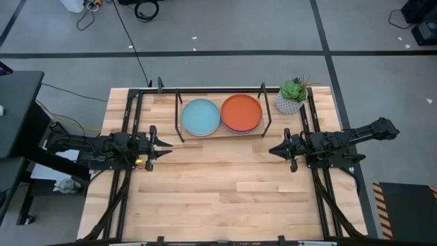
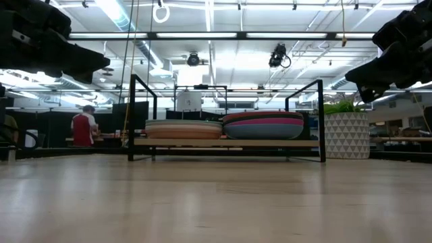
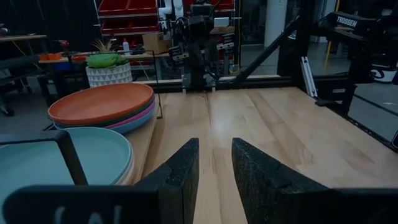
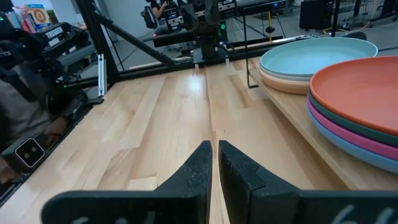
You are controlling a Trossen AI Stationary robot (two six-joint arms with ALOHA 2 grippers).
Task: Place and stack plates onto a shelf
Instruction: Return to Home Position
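Observation:
The shelf, a low light-wood board on black rod legs, stands at the table's far middle. Two stacks of plates rest flat on it. The left stack has a light teal plate on top, with cream and beige ones under it. The right stack is orange on top, then dark teal, magenta and blue. My left gripper hovers level at the table's left side, open, holding nothing. My right gripper hovers at the right side, shut and empty. Both point toward the table's middle, nearer than the shelf.
A potted green plant in a white patterned pot stands at the shelf's right end. Bare wooden tabletop lies between the two arms and toward the near edge. A person stands far off in the room behind.

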